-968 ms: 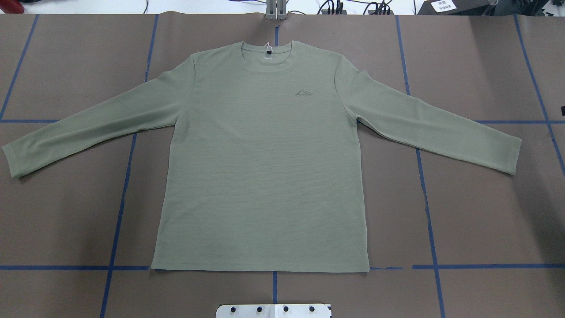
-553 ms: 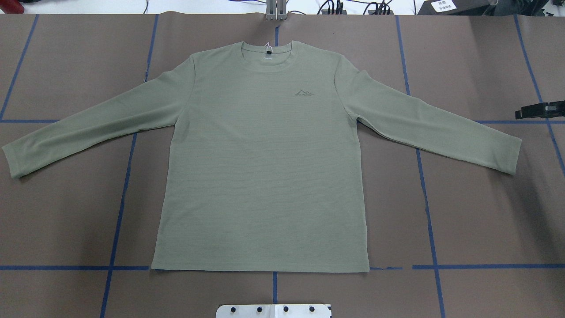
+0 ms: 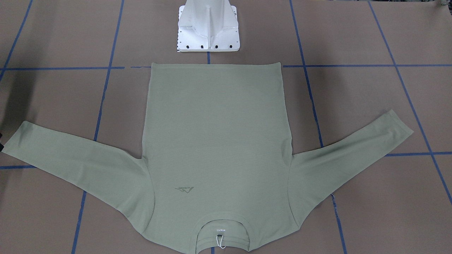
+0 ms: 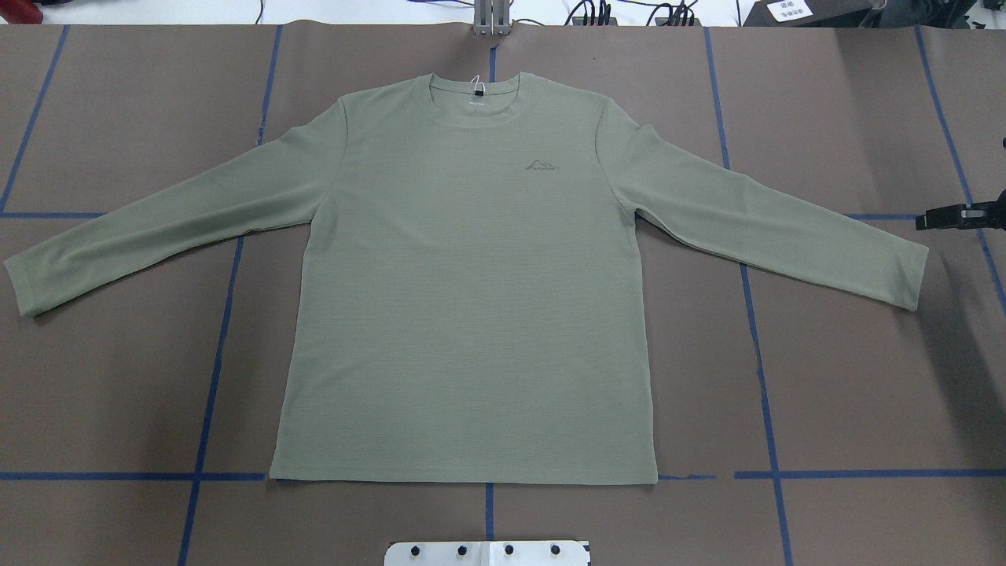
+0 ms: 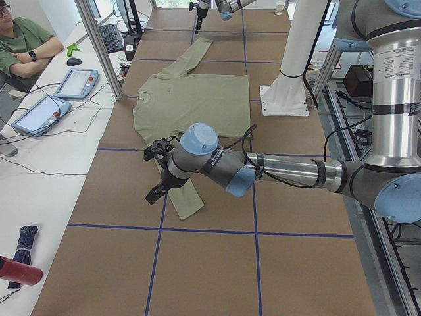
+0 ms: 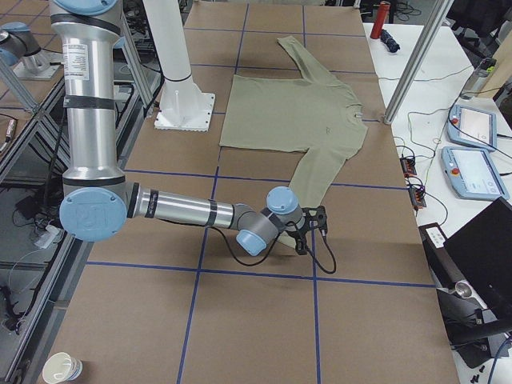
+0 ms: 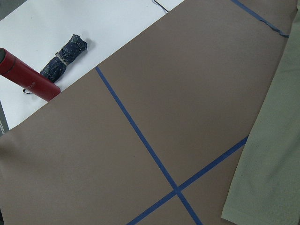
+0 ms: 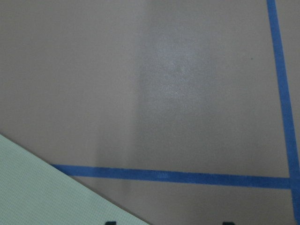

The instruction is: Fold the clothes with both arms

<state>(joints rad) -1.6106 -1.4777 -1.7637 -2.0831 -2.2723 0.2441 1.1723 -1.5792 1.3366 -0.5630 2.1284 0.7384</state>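
Observation:
The pale sage-green shirt [image 4: 471, 275] lies flat and face up on the brown table, sleeves spread, neck away from the robot; it also shows in the front view [image 3: 215, 134]. My right gripper [image 4: 943, 218] pokes in at the overhead view's right edge, just beyond the right sleeve cuff [image 4: 904, 271]. In the right wrist view two dark tips stand apart at the bottom edge, beside the sleeve [image 8: 37, 187], so it is open and empty. My left gripper [image 5: 155, 172] hovers by the left sleeve cuff [image 5: 187, 201]; I cannot tell whether it is open or shut. The left wrist view shows that sleeve [image 7: 276, 140].
The white pedestal base [image 4: 487, 553] stands at the near table edge behind the hem. Blue tape lines [image 4: 208, 393] grid the table. A red tube [image 7: 28, 79] and a folded dark umbrella [image 7: 63, 58] lie beyond the table's far edge, near its left corner. Teach pendants [image 6: 472, 152] lie on the side bench.
The right gripper has come into the overhead view from the right edge and then shifted slightly nearer the sleeve cuff. The shirt has not moved.

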